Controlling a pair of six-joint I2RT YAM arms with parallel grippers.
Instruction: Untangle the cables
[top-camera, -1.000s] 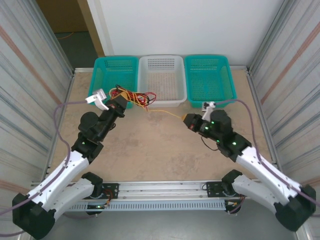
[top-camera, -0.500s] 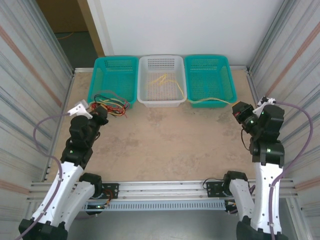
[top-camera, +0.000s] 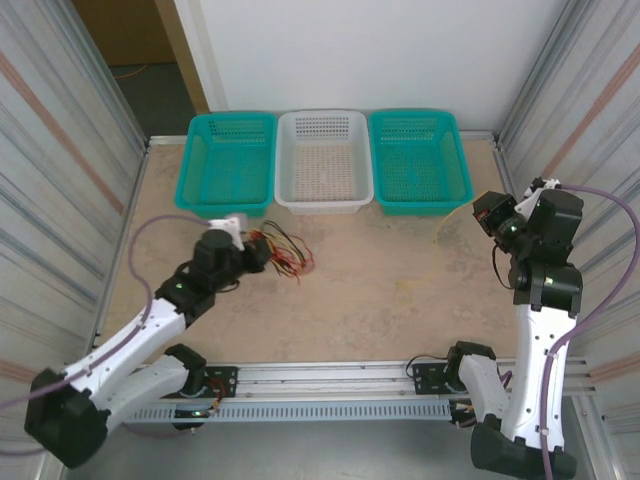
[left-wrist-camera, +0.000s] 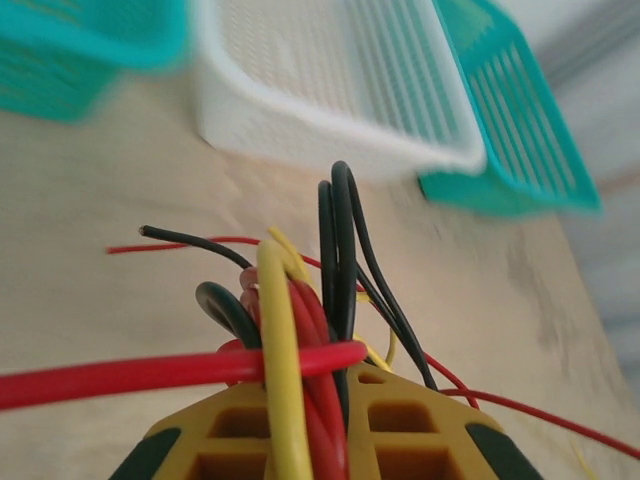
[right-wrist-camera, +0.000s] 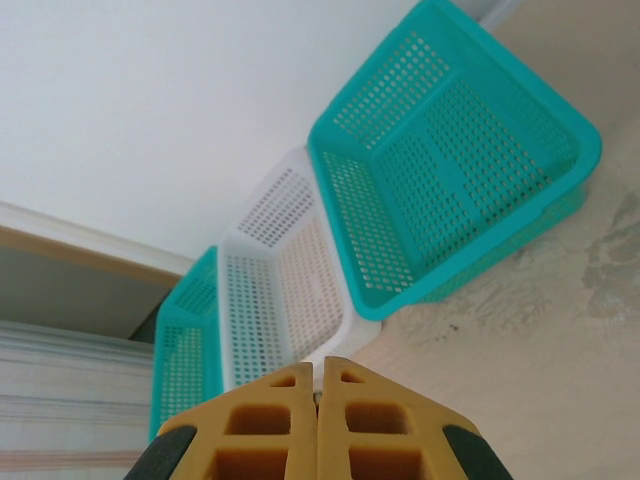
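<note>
A tangle of red, black and yellow cables is held above the table left of centre. My left gripper is shut on this bundle. In the left wrist view the cables run between the yellow fingers of the left gripper, and a red loop crosses in front. My right gripper is raised at the far right. A single pale yellow cable hangs from it in a faint arc down to the table. In the right wrist view the right gripper is shut, with just a sliver showing in the slit.
Three baskets stand along the back wall: a teal one on the left, a white one in the middle and a teal one on the right. Corrugated metal walls close both sides. A rail runs along the near edge.
My left gripper has come down from near the left basket, carrying the bundle. The pale yellow cable has left the baskets and now hangs from my raised right gripper.
</note>
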